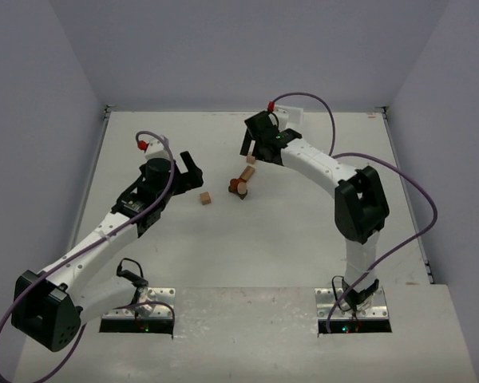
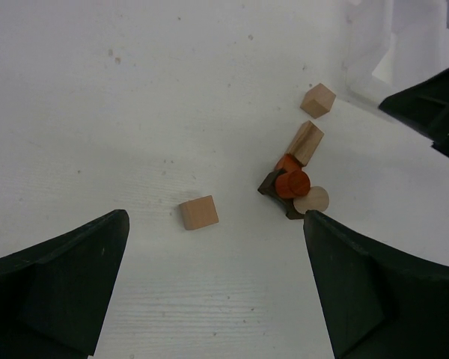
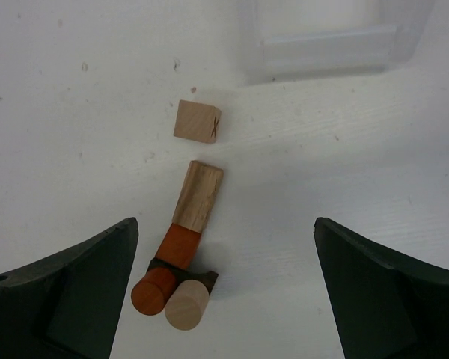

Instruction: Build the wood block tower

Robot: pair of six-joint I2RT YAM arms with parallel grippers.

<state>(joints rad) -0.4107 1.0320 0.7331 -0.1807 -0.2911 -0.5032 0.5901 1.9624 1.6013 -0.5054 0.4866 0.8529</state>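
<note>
Wood blocks (image 1: 239,185), probably light, stiff, smooth: heaped at centre of table (image 1: 287,239), two cubes (image 2: 198,212) apart. Pinch across opposite flat faces. Left end effector (image 1: 193,171), right end effector (image 1: 252,152): both spread wide, empty.

Left gripper (image 2: 215,224) spread wide, nothing held. A lone tan cube (image 2: 198,212) lies on the table (image 2: 97,112) just ahead. To the right, orange cylinder (image 2: 292,183), pale cylinder (image 2: 311,200), dark block (image 2: 270,187) and tan bar (image 2: 305,142) touch. Second tan cube (image 2: 318,100) sits apart beyond.
</note>
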